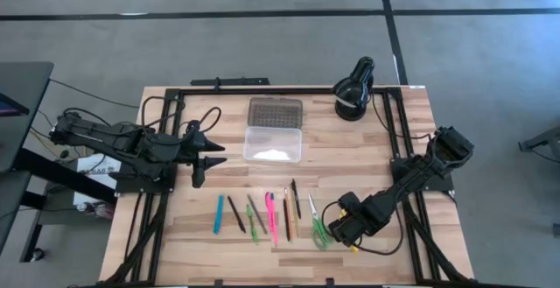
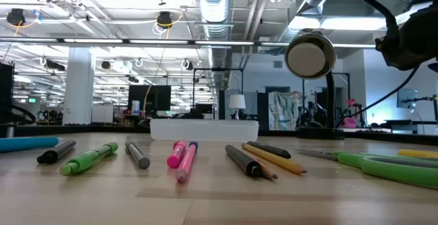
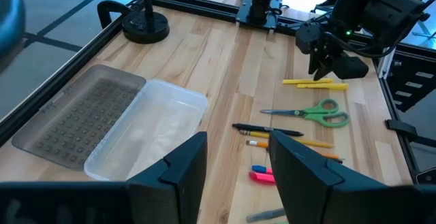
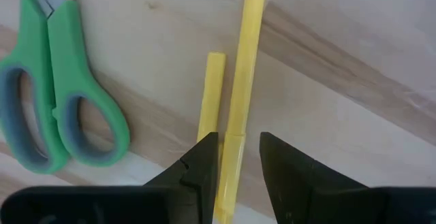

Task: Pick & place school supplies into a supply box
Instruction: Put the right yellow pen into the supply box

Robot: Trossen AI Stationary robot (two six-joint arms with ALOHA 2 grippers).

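The school supplies lie in a row near the table's front edge: a blue pen [image 1: 219, 214], black and green markers, a pink marker [image 1: 271, 218], pencils, and green-handled scissors [image 1: 317, 222]. To the right of the scissors lie two yellow pens [image 3: 315, 83]. My right gripper [image 4: 238, 159] points down, open, just above them. Its fingers stand on either side of the longer yellow pen [image 4: 240, 81] without touching it. The supply box [image 1: 273, 144] stands open mid-table, with its grey dotted lid [image 1: 275, 111] lying beyond it. My left gripper [image 1: 203, 157] hovers open at the table's left.
A black round desk lamp [image 1: 354, 91] stands at the far right of the table. Black frame rails [image 1: 262, 89] run along the far edge and both sides. Bare wood lies between the box and the row of pens.
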